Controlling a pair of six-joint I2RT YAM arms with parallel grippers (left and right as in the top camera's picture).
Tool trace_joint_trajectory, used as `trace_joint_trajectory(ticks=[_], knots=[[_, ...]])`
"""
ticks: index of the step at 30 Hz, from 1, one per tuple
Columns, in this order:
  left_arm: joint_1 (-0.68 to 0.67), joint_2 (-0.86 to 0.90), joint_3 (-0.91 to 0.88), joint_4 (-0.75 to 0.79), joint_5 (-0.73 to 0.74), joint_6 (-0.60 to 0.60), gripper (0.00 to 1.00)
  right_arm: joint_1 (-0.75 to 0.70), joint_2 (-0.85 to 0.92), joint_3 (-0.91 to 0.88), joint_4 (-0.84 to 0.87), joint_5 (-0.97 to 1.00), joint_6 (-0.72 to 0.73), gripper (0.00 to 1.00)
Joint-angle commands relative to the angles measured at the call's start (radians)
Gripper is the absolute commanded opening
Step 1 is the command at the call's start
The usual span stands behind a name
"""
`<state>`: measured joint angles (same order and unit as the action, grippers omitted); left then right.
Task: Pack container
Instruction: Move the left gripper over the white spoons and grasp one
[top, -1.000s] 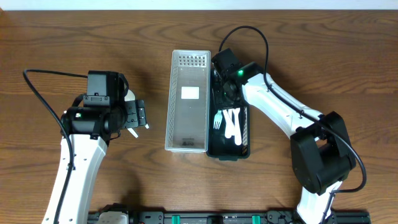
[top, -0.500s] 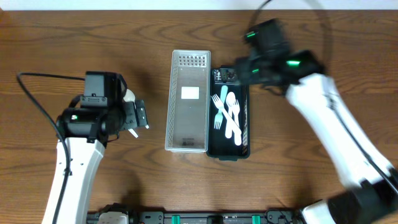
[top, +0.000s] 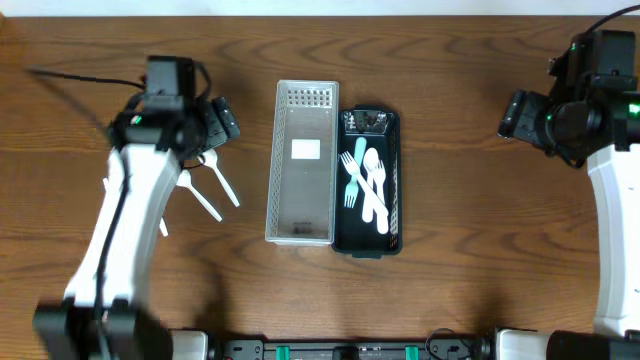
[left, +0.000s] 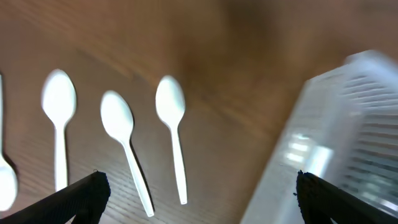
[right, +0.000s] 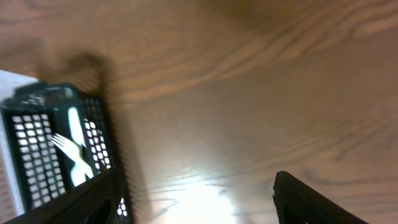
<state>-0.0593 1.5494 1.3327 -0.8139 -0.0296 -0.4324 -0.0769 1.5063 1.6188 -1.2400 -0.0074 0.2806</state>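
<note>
Several white plastic spoons (top: 221, 184) lie on the wood left of the baskets; in the left wrist view three of them (left: 119, 118) lie side by side. A black mesh basket (top: 392, 180) holds a teal fork (top: 350, 180) and white cutlery (top: 372, 190). It also shows in the right wrist view (right: 37, 146). An empty light grey basket (top: 303, 225) stands against its left side and appears in the left wrist view (left: 348, 137). My left gripper (top: 223, 119) (left: 199, 199) is open and empty above the spoons. My right gripper (top: 515, 114) (right: 199, 199) is open and empty, far right of the baskets.
The grey basket has a white label (top: 305, 150) on its floor. Bare wooden table (top: 450, 250) lies between the black basket and the right arm. The left arm's cable (top: 70, 75) runs over the far left of the table.
My right gripper left the black basket and swung out to the far right. My left arm swung toward the back of the table, uncovering the spoons. Cutlery now lies plainly in the black basket.
</note>
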Motion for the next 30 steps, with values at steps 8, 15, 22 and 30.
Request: trace_joint_trajectory(ticks=[8, 15, 22, 30], knots=[[0.077, 0.28, -0.006, 0.048, 0.078, -0.106, 0.98, -0.01, 0.039, -0.014, -0.028, -0.004, -0.061, 0.79], [0.093, 0.394, -0.006, 0.075, 0.101, -0.032, 0.98, -0.01, 0.039, -0.018, -0.036, -0.004, -0.061, 0.79], [0.093, 0.462, -0.006, 0.076, 0.101, -0.029, 0.98, -0.01, 0.039, -0.018, -0.04, -0.004, -0.061, 0.78], [0.093, 0.493, -0.006, 0.076, 0.125, -0.025, 0.99, -0.01, 0.039, -0.018, -0.051, -0.004, -0.061, 0.77]])
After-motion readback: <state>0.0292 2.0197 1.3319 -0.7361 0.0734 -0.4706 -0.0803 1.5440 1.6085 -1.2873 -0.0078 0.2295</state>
